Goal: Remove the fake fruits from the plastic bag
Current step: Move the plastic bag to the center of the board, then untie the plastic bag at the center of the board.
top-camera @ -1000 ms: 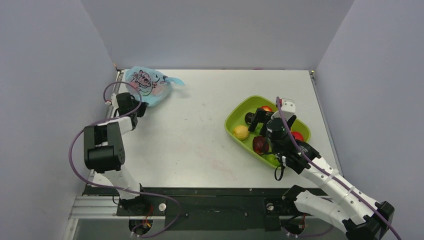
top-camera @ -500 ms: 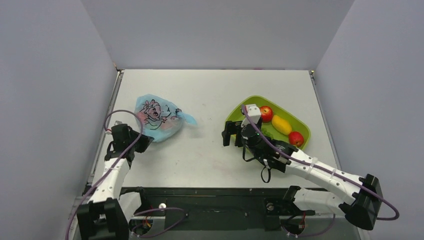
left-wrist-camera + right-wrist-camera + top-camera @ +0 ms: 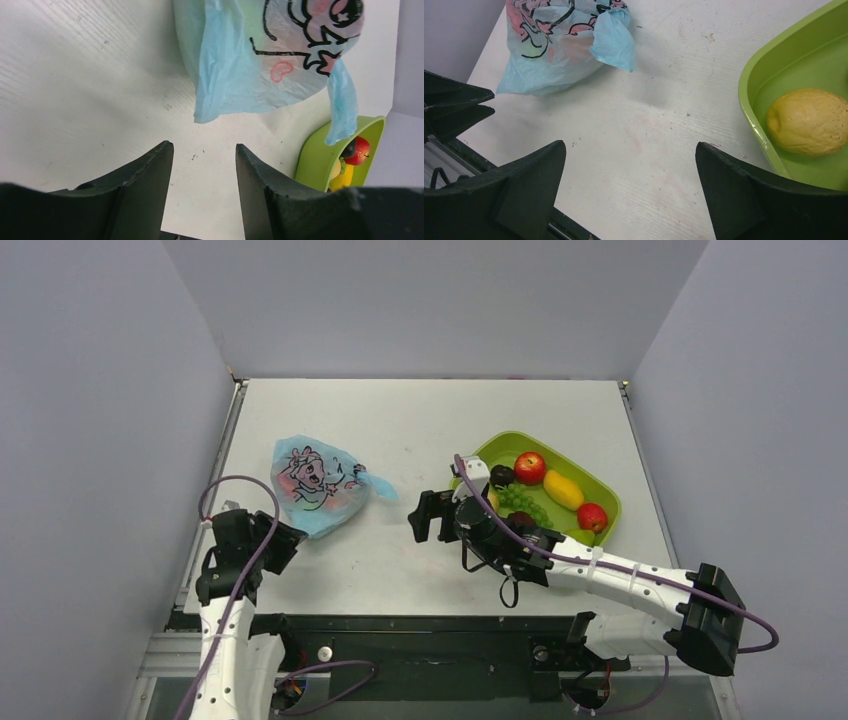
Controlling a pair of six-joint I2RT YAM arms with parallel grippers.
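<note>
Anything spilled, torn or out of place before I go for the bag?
Nothing stands out. The plastic bag lies slumped on the table, no tear visible, nothing loose beside it. The green tray holds its fruit. The left hand and right hand are open, clear of it.

A white table (image 3: 400,420) is seen from above. It is closed in by three plain grey walls: the left wall (image 3: 100,390), the back wall (image 3: 430,300) and the right wall (image 3: 750,390). The table top is marked with small scuffs and a faint pink stain (image 3: 440,568). A black strip (image 3: 430,625) is fixed along the near edge. Everything is lit softly and evenly.
</note>
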